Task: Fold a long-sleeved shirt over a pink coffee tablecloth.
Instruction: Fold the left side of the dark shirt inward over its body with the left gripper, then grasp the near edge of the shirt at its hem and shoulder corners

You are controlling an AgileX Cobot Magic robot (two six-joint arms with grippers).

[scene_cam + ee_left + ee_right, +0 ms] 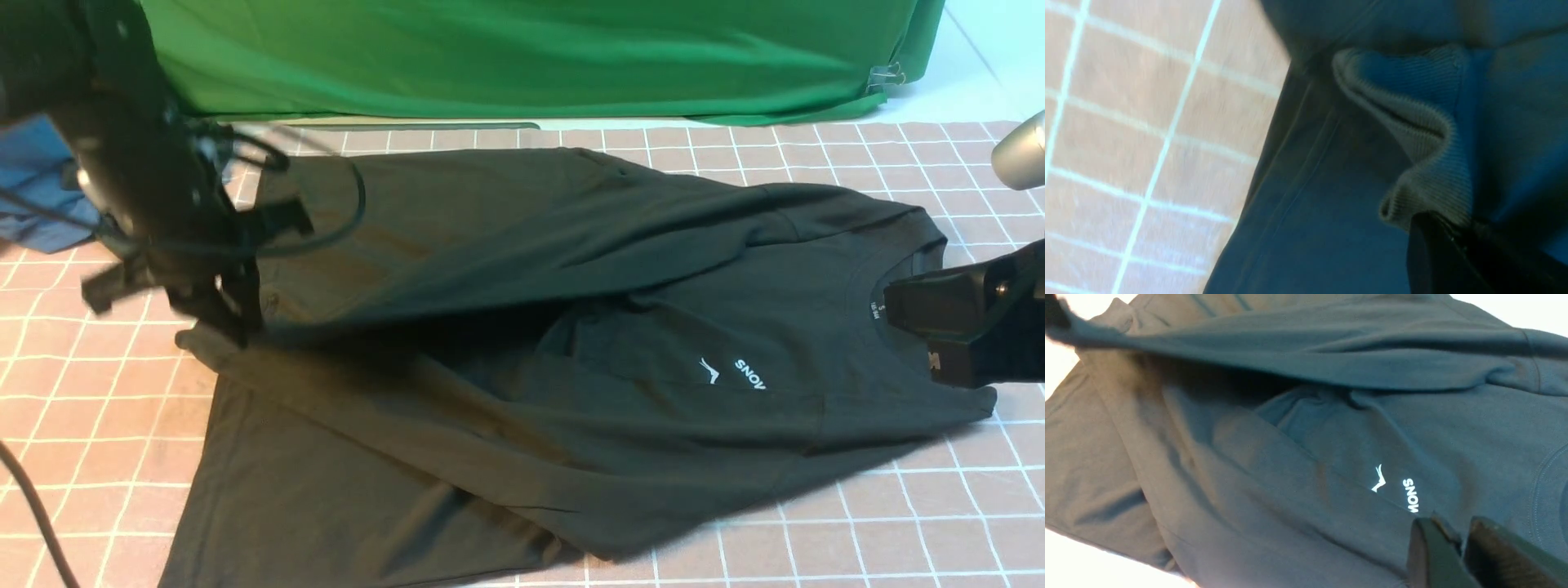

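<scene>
Long-sleeved shirt [490,425]: soft, light, limp knit, spread chest-up on the pink coffee tablecloth [82,408], one sleeve [531,245] lifted across it. Left hand [233,327] pinches the ribbed cuff [1425,134], likely the firmest hold; right hand [1459,539] narrow near the collar [865,278], grip indiscernible.

I've got the pink gridded tablecloth [857,523] covering the whole work surface. The black long-sleeved shirt [506,425] lies on it, spread across the middle. A blue garment [37,196] sits at the left edge, and a green cloth [531,57] borders the back.
</scene>
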